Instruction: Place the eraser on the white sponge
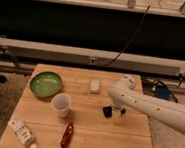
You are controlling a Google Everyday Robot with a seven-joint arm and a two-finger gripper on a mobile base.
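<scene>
Locating the gripper (115,111): we see it at the eraser (107,111)
Its grip: we cannot tell
white sponge (95,85): near, apart from both

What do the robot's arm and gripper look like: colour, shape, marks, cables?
The arm is a thick, rounded, cream-white tube with a bulbous joint and small dark dots along its side. No cable shows on it. The gripper, small and dark, is under that joint, over the wooden table, beside the eraser.
</scene>
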